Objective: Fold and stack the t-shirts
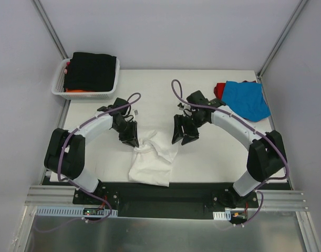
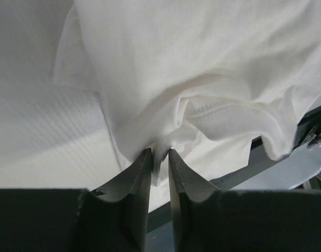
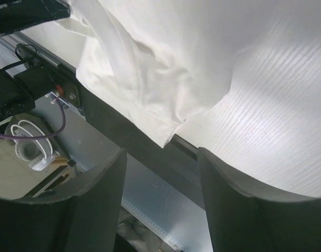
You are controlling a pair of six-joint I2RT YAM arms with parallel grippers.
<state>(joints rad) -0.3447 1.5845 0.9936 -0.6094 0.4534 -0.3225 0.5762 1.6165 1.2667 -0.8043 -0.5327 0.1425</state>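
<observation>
A crumpled white t-shirt (image 1: 152, 160) lies at the table's near middle, its lower part hanging over the front edge. My left gripper (image 1: 133, 142) is slightly open around a fold of it at its upper left; the cloth (image 2: 165, 105) bunches just above the fingertips (image 2: 144, 160). My right gripper (image 1: 182, 139) is open and empty, above the table just right of the shirt, whose lower edge (image 3: 149, 73) shows in its view. A blue t-shirt (image 1: 246, 100) lies on a red one (image 1: 219, 89) at the back right. Black (image 1: 91, 71) and orange (image 1: 79, 90) shirts lie in the basket.
A white lattice basket (image 1: 59, 86) stands at the back left corner. The black front rail (image 1: 165, 191) and metal frame run along the near edge. Grey walls enclose the table on three sides.
</observation>
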